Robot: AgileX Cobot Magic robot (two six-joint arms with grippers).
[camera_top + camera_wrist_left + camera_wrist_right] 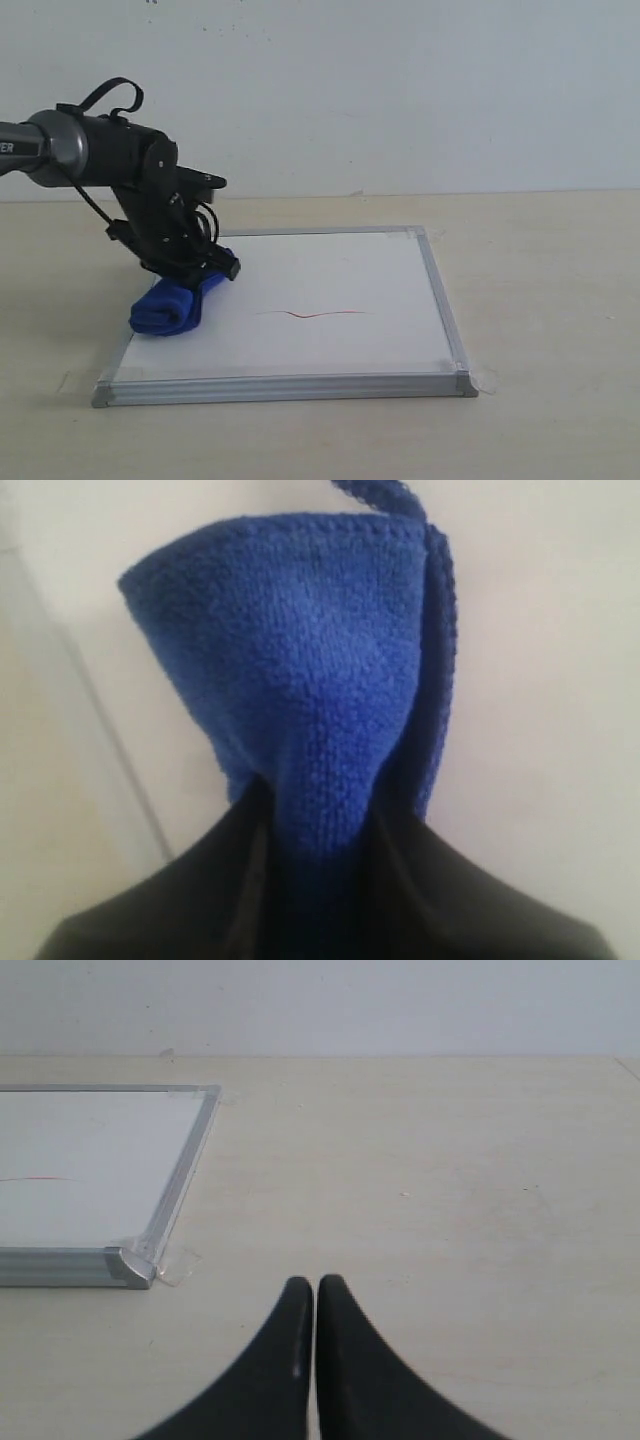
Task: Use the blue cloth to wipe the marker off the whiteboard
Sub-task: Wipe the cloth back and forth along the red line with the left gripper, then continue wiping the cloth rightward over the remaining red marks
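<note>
L jaws clamp blue cloth (165,308) on whiteboard (350,270) edge; R jaws together.

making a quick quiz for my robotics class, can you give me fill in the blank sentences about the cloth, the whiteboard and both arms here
The left fingers hold the cloth, whose colour is ___.
The marker line on the whiteboard is ___.
The right fingers hold nothing and are ___.
In the exterior view the cloth sits to the ___ of the marker line.
Missing words: blue, red, shut, left.
</note>
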